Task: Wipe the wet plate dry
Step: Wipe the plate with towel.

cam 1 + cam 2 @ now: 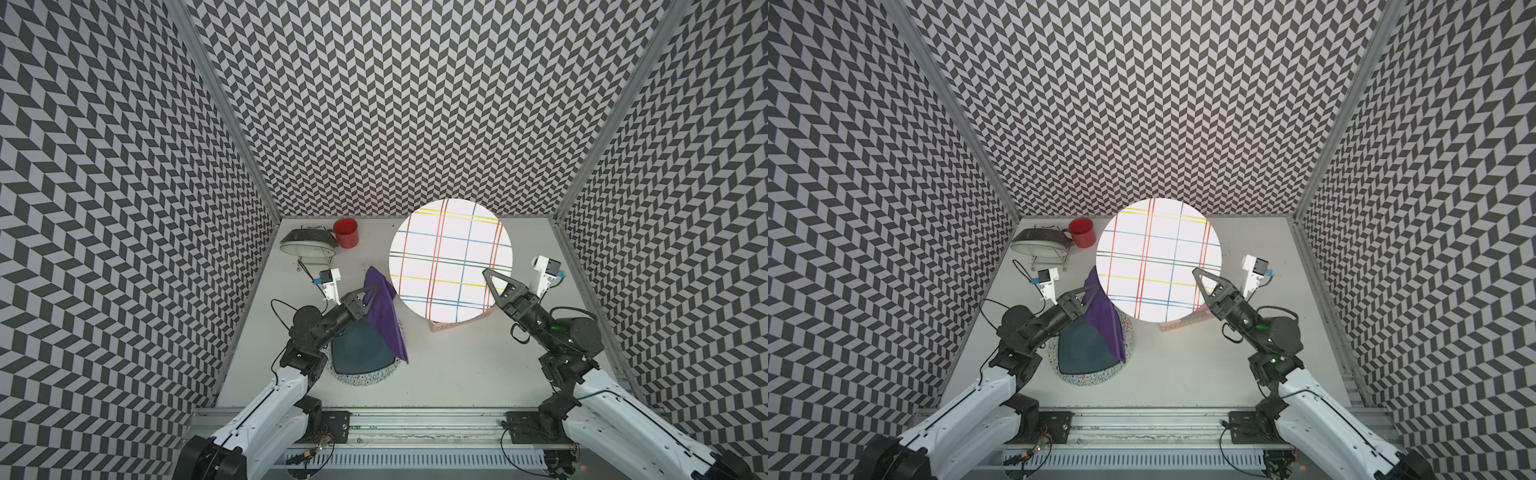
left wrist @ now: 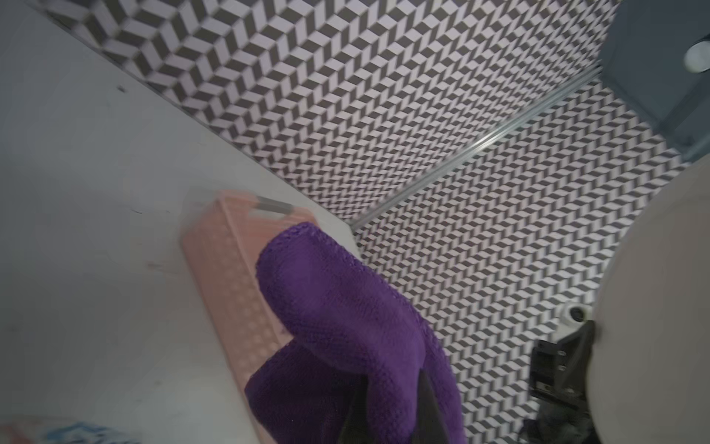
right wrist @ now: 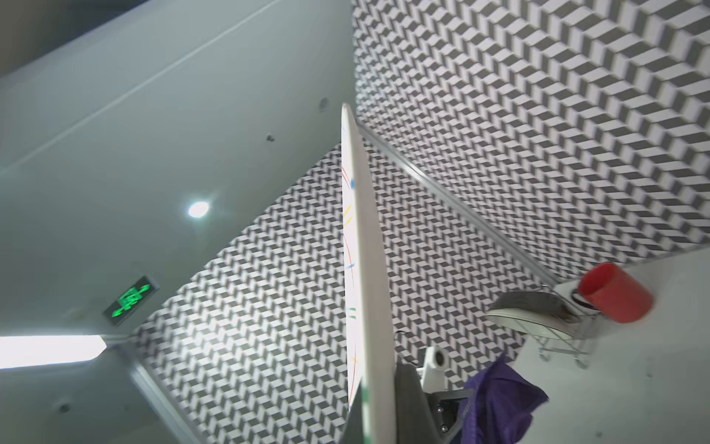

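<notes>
Now my right end effector (image 1: 488,277) is clamped on the rim of the striped plate (image 1: 451,253), holding it raised above the desk (image 1: 457,365); my left end effector (image 1: 368,293) pinches a purple cloth (image 1: 386,320) just beside it.

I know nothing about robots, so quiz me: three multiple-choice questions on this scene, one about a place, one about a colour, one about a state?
1. Where is the red mug? A) beside the racked dishes at the back B) inside the pink basket C) on the teal plate
2. What colour is the cloth? A) yellow B) purple C) green
3. How is the striped plate? A) flat on the table B) held up by the right claw C) standing in the rack
Answers: 1 A, it stands next to them; 2 B, it hangs purple from the left claw; 3 B, the shut claw pinches its edge.
</notes>
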Controlling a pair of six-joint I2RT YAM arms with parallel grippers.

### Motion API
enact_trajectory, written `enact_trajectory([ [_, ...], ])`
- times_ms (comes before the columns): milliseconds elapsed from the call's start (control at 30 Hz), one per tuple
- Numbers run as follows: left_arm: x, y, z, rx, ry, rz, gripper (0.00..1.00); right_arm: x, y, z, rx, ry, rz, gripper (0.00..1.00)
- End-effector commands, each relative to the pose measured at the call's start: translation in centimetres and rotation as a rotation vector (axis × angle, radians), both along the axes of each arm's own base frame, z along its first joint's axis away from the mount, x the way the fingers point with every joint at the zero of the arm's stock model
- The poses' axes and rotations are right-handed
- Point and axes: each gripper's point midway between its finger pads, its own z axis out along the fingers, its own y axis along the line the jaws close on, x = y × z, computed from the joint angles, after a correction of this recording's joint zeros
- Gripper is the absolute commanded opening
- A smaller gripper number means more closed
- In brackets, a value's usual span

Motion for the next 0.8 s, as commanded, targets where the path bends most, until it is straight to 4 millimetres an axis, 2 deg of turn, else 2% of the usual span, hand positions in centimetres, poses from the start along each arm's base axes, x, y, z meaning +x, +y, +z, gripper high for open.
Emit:
enact_trajectory([
  [0, -6.6, 0.3, 10.6, -0.335, -0.255, -0.27, 0.0, -2.4, 0.2, 1.8, 0.056, -0.105, 0.105, 0.0],
  [100, -9.0, 1.3, 13.7, -0.49, -0.313, -0.369, 0.0, -2.3, 1.1, 0.6, 0.038, -0.088, 0.149, 0.0],
  [200, -10.6, 2.3, 15.6, -0.616, -0.351, -0.436, 0.0, -2.9, 2.3, -0.2, 0.034, -0.102, 0.219, 0.0],
  [400, -10.8, 1.6, 16.1, -0.68, -0.334, -0.462, 0.0, -3.9, 6.2, -1.3, 0.028, -0.099, 0.317, 0.0],
  [467, -11.5, 0.8, 16.3, -0.691, -0.34, -0.486, 0.0, -3.6, 7.4, -1.4, 0.03, -0.086, 0.338, 0.0],
  [533, -12.5, -1.0, 16.4, -0.689, -0.33, -0.524, 0.0, -3.1, 7.6, -0.6, 0.071, -0.093, 0.337, 0.0],
  [633, -14.1, -3.4, 16.7, -0.672, -0.325, -0.562, 0.0, -1.1, 6.6, 1.0, 0.139, -0.087, 0.28, 0.0],
  [700, -14.5, -3.6, 17.1, -0.665, -0.338, -0.567, 0.0, 0.0, 5.5, 1.9, 0.162, -0.097, 0.248, 0.0],
  [767, -13.9, -2.7, 17.6, -0.659, -0.355, -0.54, 0.0, 0.4, 4.5, 2.1, 0.156, -0.106, 0.21, 0.0],
])
